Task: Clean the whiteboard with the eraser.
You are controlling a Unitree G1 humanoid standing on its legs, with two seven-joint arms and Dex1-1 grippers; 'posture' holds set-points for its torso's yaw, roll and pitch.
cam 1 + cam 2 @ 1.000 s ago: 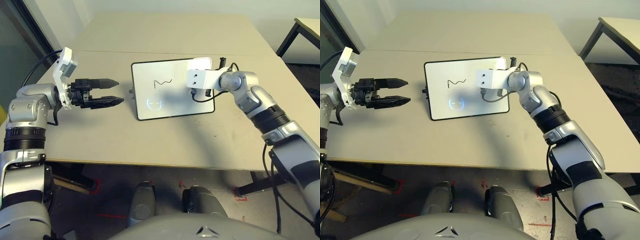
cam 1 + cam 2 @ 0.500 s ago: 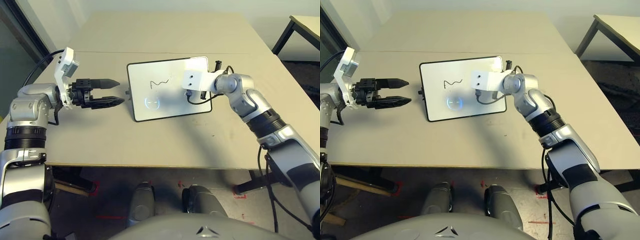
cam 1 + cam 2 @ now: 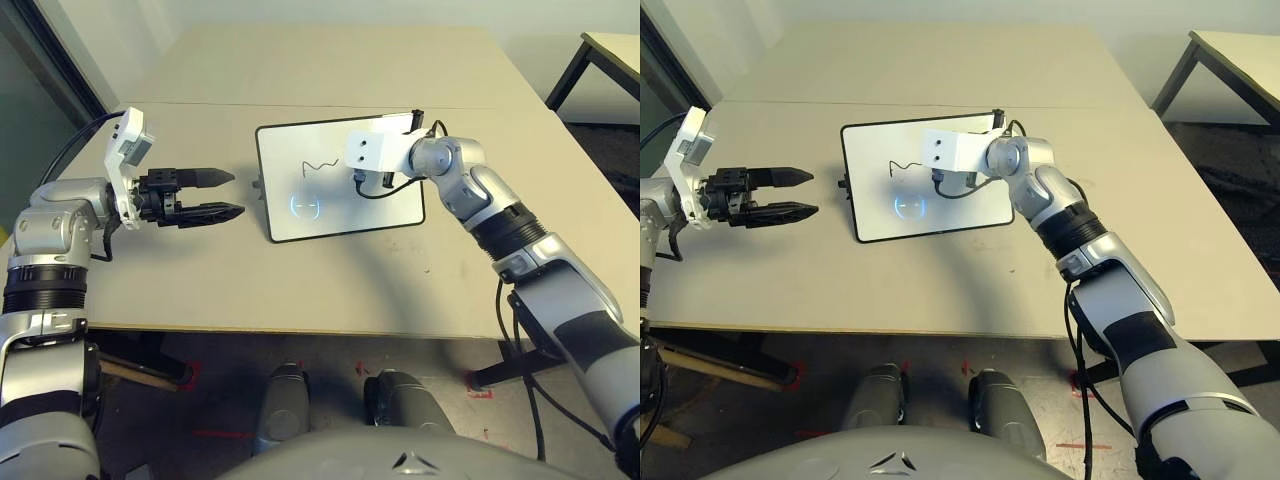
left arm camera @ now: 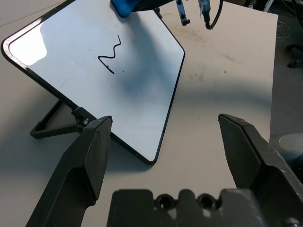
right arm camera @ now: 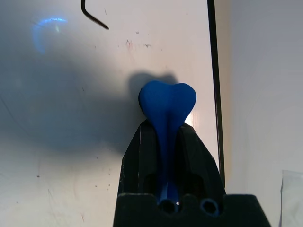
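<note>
Right wrist view shows the right hand (image 5: 166,137) closed tight on the eraser (image 5: 167,101), the blue block pinched between both fingers (image 5: 137,156) so that its free end bulges out into a rounded, heart-like lobe. That deformation indicates a soft, compressible, light body; judged from this, it will flex under pressure against the board instead of scraping, and it needs a firm mid-body pinch, as it has now, to avoid twisting out during a wipe. The eraser tip is at or just above the whiteboard (image 3: 340,205), short of the black scribble (image 3: 322,166); contact cannot be confirmed.

Left eye view places the whiteboard near the middle of the tabletop (image 3: 300,285), tilted up on a thin wire stand (image 4: 52,124) seen behind its lower edge in the left wrist view. The surface looks smooth and glossy, with a light reflection on it. In my assessment the board is light and the stand gives little resistance, so a sideways stroke may push or tip it; pressure should be moderate and directed into the face.

Left hand (image 3: 222,194) hovers over the tabletop, near the board's left edge, jaws well apart and holding nothing. If bracing is required, the black frame edge on that side appears the sound place to hold.
</note>
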